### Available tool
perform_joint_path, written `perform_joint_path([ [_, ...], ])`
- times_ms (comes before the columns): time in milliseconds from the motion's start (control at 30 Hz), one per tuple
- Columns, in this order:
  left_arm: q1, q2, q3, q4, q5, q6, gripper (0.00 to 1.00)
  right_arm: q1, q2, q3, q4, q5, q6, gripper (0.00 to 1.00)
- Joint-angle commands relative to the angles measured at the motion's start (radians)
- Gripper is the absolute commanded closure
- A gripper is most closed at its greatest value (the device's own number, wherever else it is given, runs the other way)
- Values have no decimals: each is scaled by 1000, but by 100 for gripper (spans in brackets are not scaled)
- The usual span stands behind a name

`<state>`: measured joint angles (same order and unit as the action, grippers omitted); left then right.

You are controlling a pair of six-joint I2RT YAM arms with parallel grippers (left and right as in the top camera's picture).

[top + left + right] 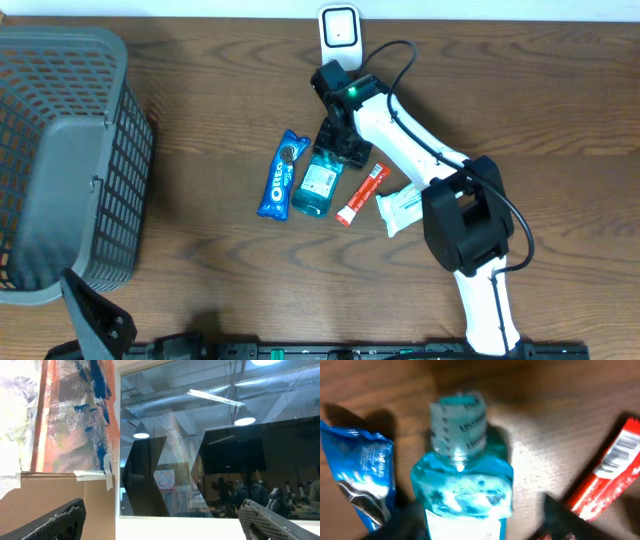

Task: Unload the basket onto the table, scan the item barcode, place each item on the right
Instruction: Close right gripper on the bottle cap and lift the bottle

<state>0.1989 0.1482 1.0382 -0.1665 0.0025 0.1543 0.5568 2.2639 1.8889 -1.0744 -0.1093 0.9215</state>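
Lying on the woodgrain table (200, 250) is a squarish, translucent blue plastic bottle (462, 480).

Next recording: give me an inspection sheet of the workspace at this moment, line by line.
Surface: wooden table, no spills seen.
Job's things: white scanner at the far edge; blue mouthwash bottle lying flat under the right arm.
Clutter: Oreo pack, red sachet and white packet beside the bottle; grey basket at the left.
End effectors: right end effector open, its fingers either side of the bottle below its cap; left end effector wide open, holding nothing.
Cables: black cable loops off the right arm.
Surroundings: window reflecting ceiling lamps; painted panel.
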Motion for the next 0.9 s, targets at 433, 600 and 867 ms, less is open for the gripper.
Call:
perform_joint_path([
  [433, -5, -8, -5, 13, 16, 10, 2, 56, 45, -38, 80, 142, -70, 7],
  [600, -5, -8, -5, 14, 16, 10, 2, 55, 91, -38, 105, 182, -69, 6],
  [867, -22, -8, -5, 15, 13, 39, 2, 52, 140, -38, 133, 189, -35, 24],
])
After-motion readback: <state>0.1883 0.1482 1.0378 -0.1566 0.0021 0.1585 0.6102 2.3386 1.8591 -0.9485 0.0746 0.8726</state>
